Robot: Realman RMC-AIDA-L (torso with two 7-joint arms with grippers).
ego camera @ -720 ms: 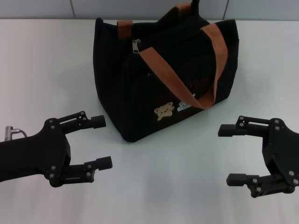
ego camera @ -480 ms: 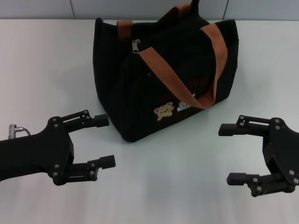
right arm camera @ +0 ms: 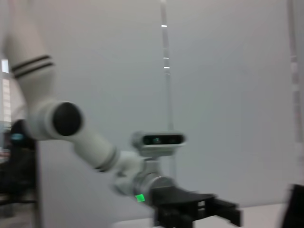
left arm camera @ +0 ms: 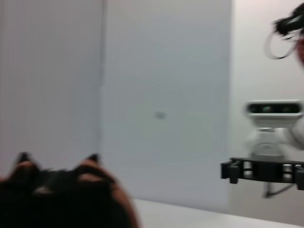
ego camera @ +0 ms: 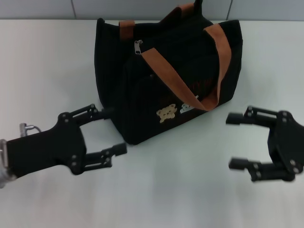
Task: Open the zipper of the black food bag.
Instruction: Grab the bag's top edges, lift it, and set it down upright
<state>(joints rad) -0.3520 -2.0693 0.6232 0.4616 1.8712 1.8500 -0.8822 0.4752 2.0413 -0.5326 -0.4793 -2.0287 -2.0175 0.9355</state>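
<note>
1. The boxy black fabric food bag (ego camera: 166,76) is seen standing upright on the smooth white desk (ego camera: 42,61), at its far middle.
2. Two flat orange-brown strap handles (ego camera: 175,80) are draped over the bag; a small tan bear patch (ego camera: 166,113) and a white label (ego camera: 188,107) are fixed on its near side.
3. The black zipper with a small silver metal pull tab (ego camera: 138,47) is found along the bag's top edge, at the left end.
4. The left hand (ego camera: 110,130), black and angular, is held open just beside the bag's near-left corner; whether its far finger touches the fabric cannot be told.
5. The right hand (ego camera: 232,141) is held open at the near right, apart from the bag.
</note>
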